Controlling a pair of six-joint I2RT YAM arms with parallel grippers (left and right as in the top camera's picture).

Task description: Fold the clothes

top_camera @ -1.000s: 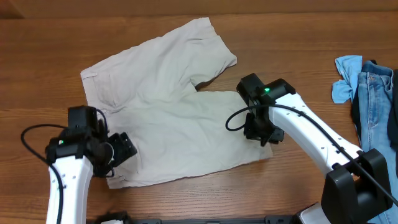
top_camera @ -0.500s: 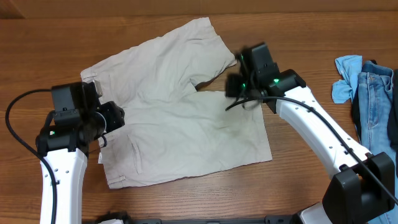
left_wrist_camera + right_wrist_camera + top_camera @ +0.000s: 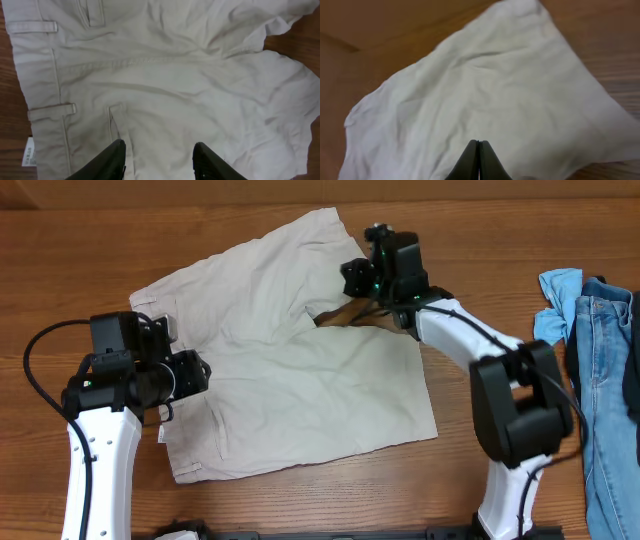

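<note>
Overhead, the counter (image 3: 100, 240) carries the shorts (image 3: 300, 390) spread flat beneath both tools. My left tool (image 3: 157, 150) hovers, fingers apart, beside the waistband (image 3: 35, 75). My right tool (image 3: 478, 146), fingers together, sits over the opposite end and could bunch cloth rather than grip it.

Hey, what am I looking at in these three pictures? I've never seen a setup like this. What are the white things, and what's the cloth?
The white things are two robot arms at a wooden table. One picture looks down from above; the other two come from a small camera on each arm's wrist. Beige shorts lie spread out, with jeans and a light-blue cloth off to the side. The left gripper is open over the shorts. The right gripper is shut over one leg. Neither seems to hold anything.
</note>
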